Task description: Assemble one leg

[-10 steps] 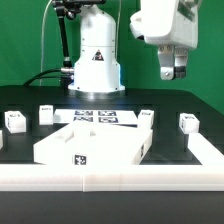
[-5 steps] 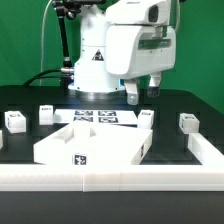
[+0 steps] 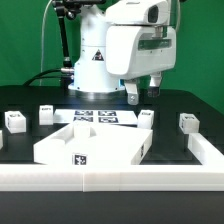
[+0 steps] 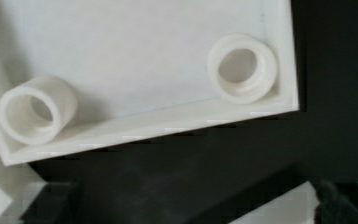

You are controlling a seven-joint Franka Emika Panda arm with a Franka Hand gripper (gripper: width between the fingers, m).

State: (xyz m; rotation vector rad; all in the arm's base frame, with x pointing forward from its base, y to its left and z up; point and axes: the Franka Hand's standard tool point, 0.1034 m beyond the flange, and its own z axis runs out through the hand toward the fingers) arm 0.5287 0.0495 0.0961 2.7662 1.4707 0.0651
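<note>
The black counter fills the lower half of the exterior view, and nothing on it is joined yet. The robot arm stands at centre back, its white wrist bent forward into the upper right of the frame. In front of it, at lower centre, lies the large white panel, rim up. No post can be seen standing in it. Behind the panel the marker board lies flat on the counter.

The end effector hangs right of centre, above the panel's back corner. Its two fingers are spread apart with nothing between them.

The leg closest to it rests on the counter at that back corner, directly below the fingers in the frame and clear of them. Three more legs are loose too: two at the exterior view's left, the second nearer centre, and one at the exterior view's right, all at mid-height.

The wrist view shows the panel's inner face with two round sockets, the other near the rim, both empty.

The task looks to be at its very start. Gripping a leg, carrying it to a socket and seating it there all remain.
</note>
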